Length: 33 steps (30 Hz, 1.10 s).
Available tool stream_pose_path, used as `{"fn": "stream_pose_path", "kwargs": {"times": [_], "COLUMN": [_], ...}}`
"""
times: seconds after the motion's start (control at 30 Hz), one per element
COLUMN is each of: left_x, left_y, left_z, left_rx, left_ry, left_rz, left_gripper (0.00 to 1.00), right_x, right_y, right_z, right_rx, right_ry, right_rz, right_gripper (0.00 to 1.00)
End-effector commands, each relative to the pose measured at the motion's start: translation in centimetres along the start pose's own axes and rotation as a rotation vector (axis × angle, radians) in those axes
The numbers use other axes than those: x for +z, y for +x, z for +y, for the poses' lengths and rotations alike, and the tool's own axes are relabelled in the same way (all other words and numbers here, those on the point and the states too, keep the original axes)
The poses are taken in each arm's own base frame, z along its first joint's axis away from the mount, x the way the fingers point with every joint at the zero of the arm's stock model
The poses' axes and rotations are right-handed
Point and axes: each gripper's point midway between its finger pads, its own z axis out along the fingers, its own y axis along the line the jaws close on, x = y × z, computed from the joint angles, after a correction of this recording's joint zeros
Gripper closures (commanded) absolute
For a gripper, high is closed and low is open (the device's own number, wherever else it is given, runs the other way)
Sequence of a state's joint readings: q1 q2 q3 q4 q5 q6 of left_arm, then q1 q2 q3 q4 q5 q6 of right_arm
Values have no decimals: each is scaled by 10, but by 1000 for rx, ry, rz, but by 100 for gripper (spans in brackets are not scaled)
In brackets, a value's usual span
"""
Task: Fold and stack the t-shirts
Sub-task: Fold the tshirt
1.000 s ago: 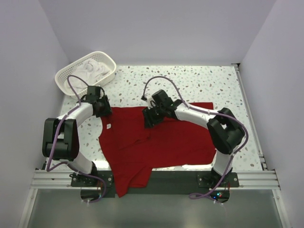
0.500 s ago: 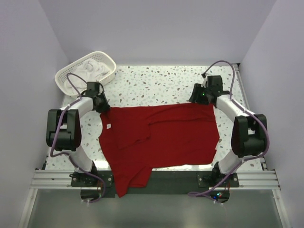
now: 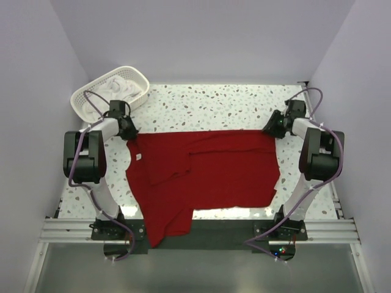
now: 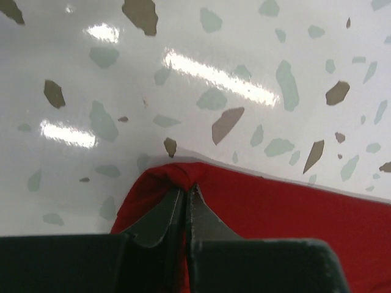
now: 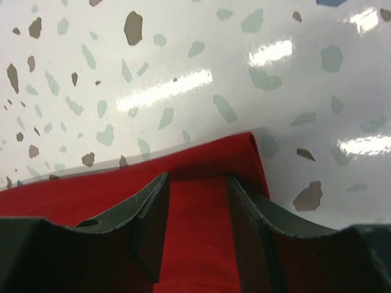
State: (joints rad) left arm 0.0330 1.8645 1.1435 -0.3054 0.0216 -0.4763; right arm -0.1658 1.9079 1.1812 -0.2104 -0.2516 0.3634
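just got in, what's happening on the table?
The red t-shirt lies spread on the table. The left gripper is shut on its far left corner. The right gripper sits at the far right corner, jaws open astride the edge, not gripping yet. White shirts lie in the basket at the back left.

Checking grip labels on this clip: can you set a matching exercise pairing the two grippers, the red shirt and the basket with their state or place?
1. left gripper
2. right gripper
3. red t-shirt
4. basket

A. far left, holding white t-shirts
B. jaws apart over a shirt corner
C. spread out flat
D. shut on a shirt corner

Pairs: 1-D, 2-B, 3-C, 4-A
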Motion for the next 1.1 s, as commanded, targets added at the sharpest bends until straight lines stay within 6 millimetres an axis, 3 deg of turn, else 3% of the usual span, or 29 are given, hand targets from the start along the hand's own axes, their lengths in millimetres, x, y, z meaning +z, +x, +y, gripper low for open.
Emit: {"fn": "stream_pose_path", "kwargs": {"times": [0.0,0.07,0.1,0.23,0.3,0.43,0.53,0.6,0.73,0.83,1.07], "left_x": [9,17,19,22,14,-16,-33,-54,-86,-103,-121], "left_y": [-28,-32,-33,-37,-43,-54,-52,-55,-40,-22,30], "left_z": [18,17,15,3,-2,-12,-14,-22,-30,-30,-49], "left_rx": [-5,-2,0,0,3,6,6,13,54,83,199], "left_ry": [-63,-64,-58,-2,21,61,85,117,140,152,234], "left_rz": [-53,-40,-37,-29,-54,-113,-126,-158,-186,-191,-169], "left_gripper": [100,100,100,91,81,62,59,57,48,46,45], "right_x": [10,11,15,9,-8,-39,-60,-67,-70,-69,-56], "right_y": [-8,-20,-16,-34,-45,-44,-36,-29,-5,5,13], "right_z": [-32,-36,-41,-27,-12,-4,-10,-17,-10,-11,-20], "right_rx": [30,7,3,-29,-34,-9,19,31,88,128,182], "right_ry": [96,111,127,84,44,37,90,126,67,58,78], "right_rz": [-3,-16,10,-3,-50,-101,-122,-122,-97,-100,-107], "right_gripper": [53,53,53,52,50,48,48,49,51,54,59]}}
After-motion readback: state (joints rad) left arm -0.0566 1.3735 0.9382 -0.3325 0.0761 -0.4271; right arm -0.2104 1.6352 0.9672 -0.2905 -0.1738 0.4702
